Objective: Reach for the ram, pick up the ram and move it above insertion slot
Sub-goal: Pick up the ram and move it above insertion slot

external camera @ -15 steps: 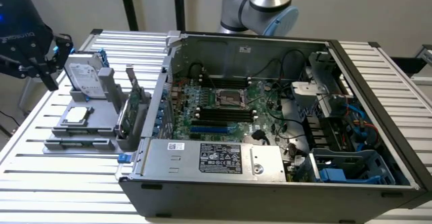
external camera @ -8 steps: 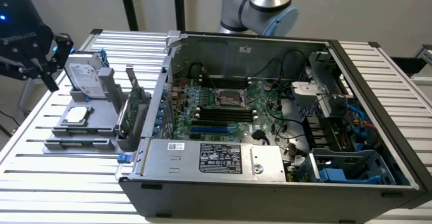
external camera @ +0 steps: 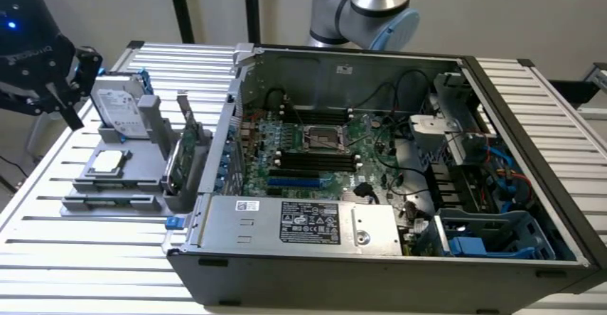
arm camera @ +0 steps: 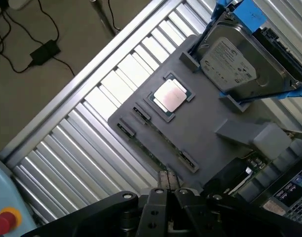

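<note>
Gripper (arm camera: 167,180): nearest lens, empty, hanging above ram (arm camera: 156,154), apart from it. Jaws are shut.
Ram: stands on edge in slot of gray tray (arm camera: 200,128); I judge this leaves thin top edge free for pinching.
Exterior view: tray at 9 o'clock of computer case (external camera: 379,272); ram along tray's 6 o'clock edge.

My arm (external camera: 370,6) shows at the back of the exterior view as a silver and pale-blue joint. Far to the exterior view's left, my black gripper (external camera: 68,116) hangs tilted, its tips pointing down and toward the exterior view's right, and a small blue light (external camera: 10,24) glows on its body. In the wrist view my fingertips (arm camera: 162,181) sit drawn close together, holding nothing.
</note>
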Available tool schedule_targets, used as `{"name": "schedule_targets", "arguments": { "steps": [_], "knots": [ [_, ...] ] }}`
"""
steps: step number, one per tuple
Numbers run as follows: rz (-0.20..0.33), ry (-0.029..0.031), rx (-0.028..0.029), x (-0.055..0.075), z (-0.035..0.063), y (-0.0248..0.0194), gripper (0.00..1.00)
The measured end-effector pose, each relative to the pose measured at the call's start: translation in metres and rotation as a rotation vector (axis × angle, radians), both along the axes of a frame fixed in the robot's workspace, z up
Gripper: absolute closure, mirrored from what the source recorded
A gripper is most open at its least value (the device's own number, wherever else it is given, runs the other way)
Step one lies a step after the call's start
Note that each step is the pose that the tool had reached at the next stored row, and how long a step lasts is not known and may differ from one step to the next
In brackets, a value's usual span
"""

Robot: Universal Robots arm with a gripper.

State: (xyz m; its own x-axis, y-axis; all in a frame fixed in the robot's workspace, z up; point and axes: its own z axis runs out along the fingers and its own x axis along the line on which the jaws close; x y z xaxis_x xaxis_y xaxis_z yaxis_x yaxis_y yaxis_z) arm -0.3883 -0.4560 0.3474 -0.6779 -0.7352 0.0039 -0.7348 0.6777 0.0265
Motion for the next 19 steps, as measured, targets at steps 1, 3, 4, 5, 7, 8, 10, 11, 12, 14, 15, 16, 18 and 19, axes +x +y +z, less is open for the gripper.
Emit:
{"name": "schedule_targets", "arguments": {
  "steps": [1, 3, 4, 5, 7, 8, 10, 11, 12, 14, 15, 16, 18, 19],
  "knots": [
    [0.018, 0.0, 0.0, 0.0, -0.0004, 0.0, 0.89],
    [0.054, 0.0, 0.0, 0.0, -0.0011, 0.0, 0.89],
    [0.072, 0.0, 0.0, 0.0, -0.0014, 0.0, 0.89],
    [0.09, 0.0, 0.0, 0.0, -0.0018, 0.0, 0.89],
    [0.127, 0.0001, -0.0001, 0.0, -0.0024, 0.0, 0.89],
    [0.145, 0.0, 0.0, 0.0, -0.0028, 0.0, 0.89],
    [0.181, -0.0001, 0.0, 0.0, -0.0035, 0.0, 0.89],
    [0.199, 0.0, -0.0001, 0.0, -0.0038, 0.0, 0.89],
    [0.217, -0.0001, 0.0, 0.0, -0.0042, 0.0, 0.89],
    [0.254, 0.0, -0.0001, 0.0, -0.0049, 0.0, 0.89],
    [0.272, 0.0, 0.0, 0.0, -0.0052, 0.0, 0.89],
    [0.291, 0.0, -0.0001, 0.0, -0.0056, 0.0, 0.89],
    [0.326, 0.0, 0.0, 0.0, -0.0063, 0.0, 0.89],
    [0.344, 0.0, 0.0, 0.0, -0.0066, 0.0, 0.89]
  ]
}}
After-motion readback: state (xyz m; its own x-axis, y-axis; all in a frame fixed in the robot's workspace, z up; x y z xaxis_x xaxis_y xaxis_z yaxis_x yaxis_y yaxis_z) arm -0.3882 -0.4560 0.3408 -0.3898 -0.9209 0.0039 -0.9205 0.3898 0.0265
